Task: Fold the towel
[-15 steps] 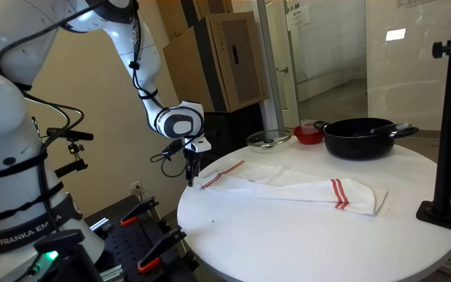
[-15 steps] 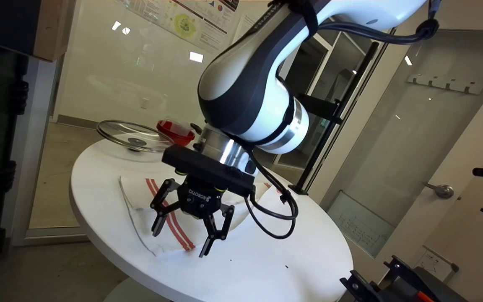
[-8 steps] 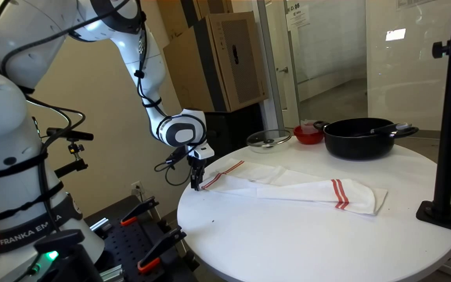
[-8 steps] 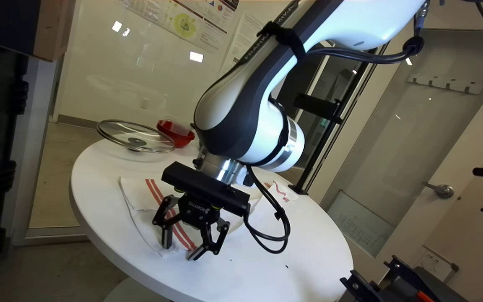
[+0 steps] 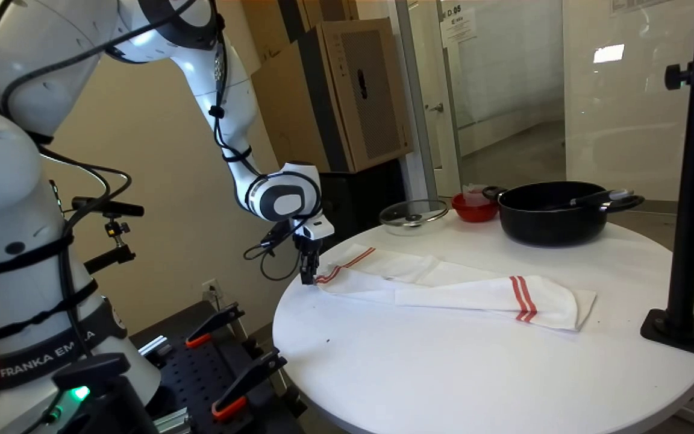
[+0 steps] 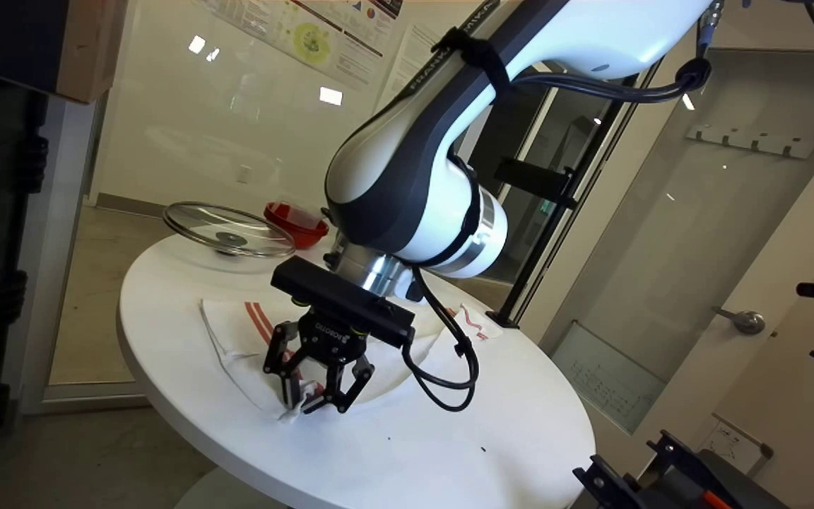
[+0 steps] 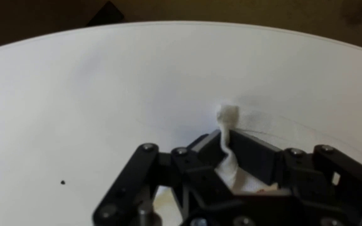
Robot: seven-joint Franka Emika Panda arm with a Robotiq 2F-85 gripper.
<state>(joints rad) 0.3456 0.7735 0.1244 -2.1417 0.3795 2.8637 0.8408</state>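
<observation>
The towel, white with red stripes near its ends, lies lengthwise across the round white table, partly doubled over itself. At its end by the table's edge, my gripper points down and pinches the cloth near a striped corner. In the wrist view a thin ridge of towel is squeezed between the fingertips of the gripper, with a small tuft sticking out past them. Bunched cloth also shows between the fingers of the gripper in an exterior view, where the arm hides much of the towel.
Behind the towel stand a black pot with a utensil across it, a red bowl and a glass lid. A black post stands at the table's edge. The table rim curves close to the gripper.
My gripper has come down onto the towel's end and its fingers have drawn together on the cloth. Since then it has moved slightly, and the striped corner has bunched and shifted inward.
</observation>
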